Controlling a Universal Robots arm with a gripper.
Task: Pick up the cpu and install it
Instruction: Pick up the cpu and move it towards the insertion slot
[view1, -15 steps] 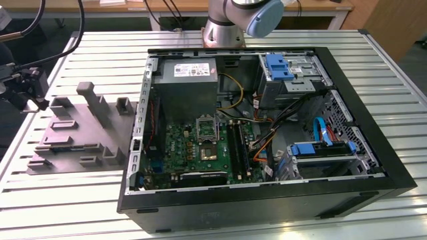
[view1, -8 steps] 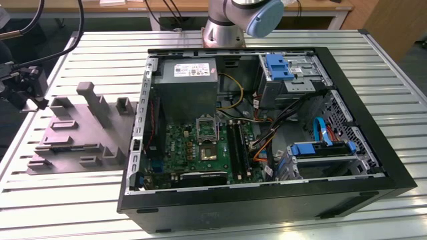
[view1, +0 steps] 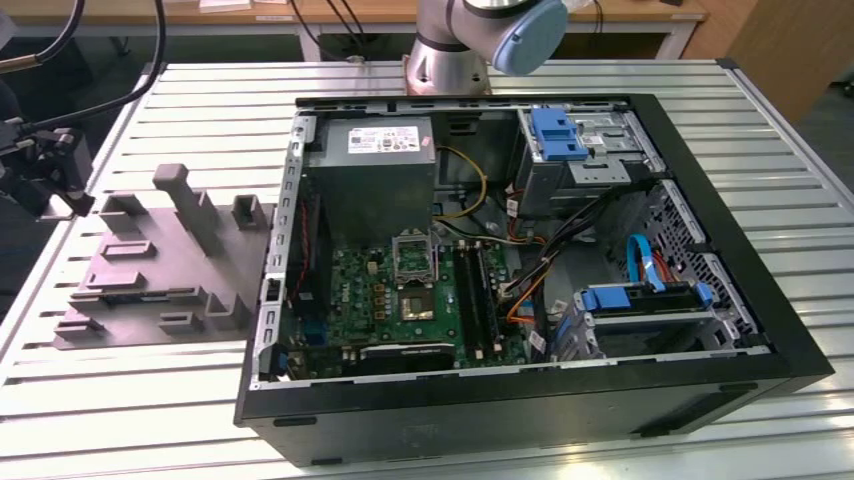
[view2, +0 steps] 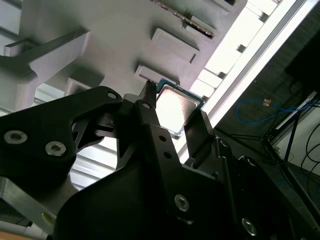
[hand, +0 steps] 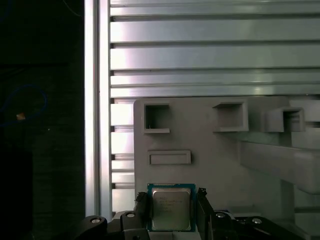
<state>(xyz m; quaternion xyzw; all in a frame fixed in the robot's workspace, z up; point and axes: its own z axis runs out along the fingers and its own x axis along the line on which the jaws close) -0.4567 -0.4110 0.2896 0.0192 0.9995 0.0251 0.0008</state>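
Observation:
In both wrist views the cpu (hand: 171, 209) (view2: 175, 106), a small flat square chip with a silvery top and a thin greenish rim, is held in the air above the edge of a grey moulded fixture (hand: 220, 165). My gripper (hand: 172, 206) (view2: 173, 109) has one black finger against each of two opposite sides of the chip, shut on it. In the exterior view the gripper's black body (view1: 47, 165) hangs at the far left, over the outer end of the grey fixture (view1: 160, 270). The open computer case (view1: 521, 400) lies to the exterior view's right, with the green motherboard (view1: 400, 300) and its metal-framed socket (view1: 414, 256) showing.
The grey fixture carries raised blocks and upright posts (view1: 187, 205) beside the case. Inside the case are a power supply (view1: 380, 150), blue drive caddies (view1: 558, 133) and bundled cables (view1: 561, 250). All rests on a slatted aluminium table (view1: 160, 400), whose edge rail (hand: 97, 100) runs close to the cpu.

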